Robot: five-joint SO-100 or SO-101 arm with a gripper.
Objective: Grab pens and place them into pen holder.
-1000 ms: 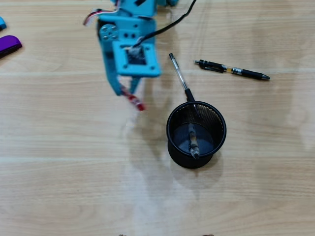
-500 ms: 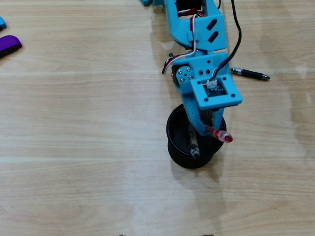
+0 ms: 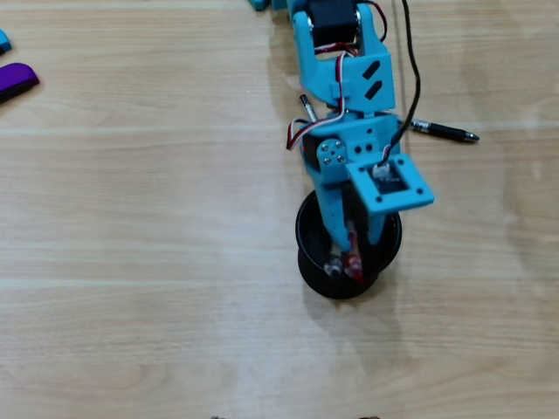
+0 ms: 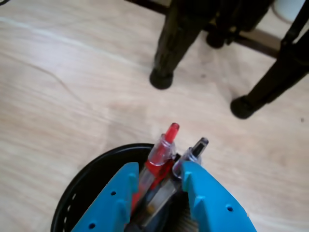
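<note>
My blue gripper (image 3: 349, 251) hangs over the round black pen holder (image 3: 306, 253), its fingertips down inside the rim. In the wrist view the gripper (image 4: 158, 169) stands open, and the red and clear pen (image 4: 161, 152) and the grey and clear pen (image 4: 192, 149) stand between its fingers, leaning up out of the pen holder (image 4: 79, 191). The overhead view shows both, the red pen (image 3: 354, 262) and the grey pen (image 3: 334, 266), inside the cup. A black pen with an amber band (image 3: 445, 132) lies on the table at the right, half hidden by the arm. Only the tip of a clear pen (image 3: 306, 104) shows left of the arm.
A purple chunky object (image 3: 17, 78) and a small blue piece (image 3: 3, 40) lie at the table's left edge. The wrist view shows black tripod legs (image 4: 169, 53) standing on the table beyond the holder. My arm's cable (image 3: 410, 78) trails over the table's top right.
The arm swung right from the table's left with the red pen and lowered over the holder. The red pen, held crosswise before, now stands in the cup between parted fingers.
</note>
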